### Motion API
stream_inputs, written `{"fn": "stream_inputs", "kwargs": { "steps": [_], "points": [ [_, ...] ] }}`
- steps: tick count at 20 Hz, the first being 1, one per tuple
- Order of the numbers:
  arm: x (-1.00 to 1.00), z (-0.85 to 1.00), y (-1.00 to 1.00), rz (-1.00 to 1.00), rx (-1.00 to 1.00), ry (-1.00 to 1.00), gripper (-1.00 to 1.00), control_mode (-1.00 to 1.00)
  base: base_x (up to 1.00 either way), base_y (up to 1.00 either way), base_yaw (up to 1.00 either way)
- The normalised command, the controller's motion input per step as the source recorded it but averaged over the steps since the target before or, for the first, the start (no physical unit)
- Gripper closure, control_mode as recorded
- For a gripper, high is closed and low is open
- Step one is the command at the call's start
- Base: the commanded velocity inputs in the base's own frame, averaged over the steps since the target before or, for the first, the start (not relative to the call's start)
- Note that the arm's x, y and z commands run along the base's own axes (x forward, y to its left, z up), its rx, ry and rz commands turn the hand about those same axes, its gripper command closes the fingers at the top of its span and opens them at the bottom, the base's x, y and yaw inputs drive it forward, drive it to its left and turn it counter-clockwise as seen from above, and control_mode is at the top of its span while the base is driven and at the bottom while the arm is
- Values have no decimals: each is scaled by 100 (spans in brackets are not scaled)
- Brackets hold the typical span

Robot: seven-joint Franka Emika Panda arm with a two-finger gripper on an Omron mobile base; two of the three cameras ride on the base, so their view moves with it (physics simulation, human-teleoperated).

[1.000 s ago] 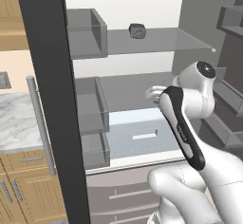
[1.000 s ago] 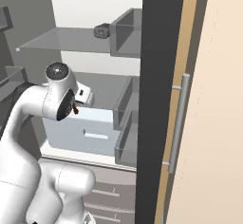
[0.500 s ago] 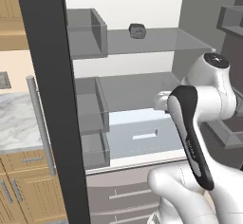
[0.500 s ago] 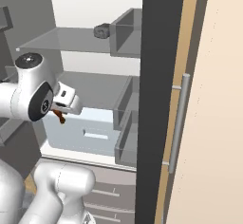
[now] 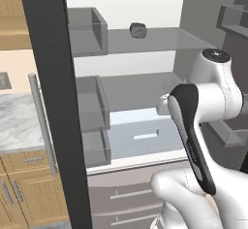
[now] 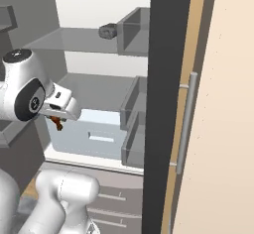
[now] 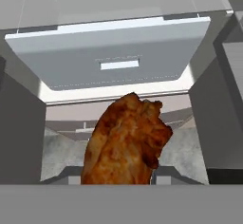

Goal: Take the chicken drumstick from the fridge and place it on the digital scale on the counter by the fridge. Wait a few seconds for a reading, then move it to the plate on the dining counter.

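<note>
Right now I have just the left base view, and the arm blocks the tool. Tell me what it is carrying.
Observer: In the right base view the tool is shut on the chicken drumstick, which hangs just below it.
Operator: Say where the drumstick sits relative to the fridge's white drawer.
Observer: In the hand view the drumstick is in front of the white drawer, with a clear gap between them and no contact.
Operator: Describe how much of it shows.
Observer: Its reddish-brown, glossy bulk rises from the bottom of the hand view; the lower end is cut off there.
</note>
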Motion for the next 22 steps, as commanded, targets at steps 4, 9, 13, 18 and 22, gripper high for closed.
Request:
{"fn": "stream_inputs", "kwargs": {
  "steps": [4,9,13,18,22],
  "points": [
    [0,0,0,0,0,0,100,100,-100,0,-7],
    [0,0,0,0,0,0,100,100,-100,5,-9],
    [0,0,0,0,0,0,100,100,-100,41,-4],
    [0,0,0,0,0,0,100,100,-47,97,0],
    [0,0,0,0,0,0,100,100,-2,100,-1]
  ]
}}
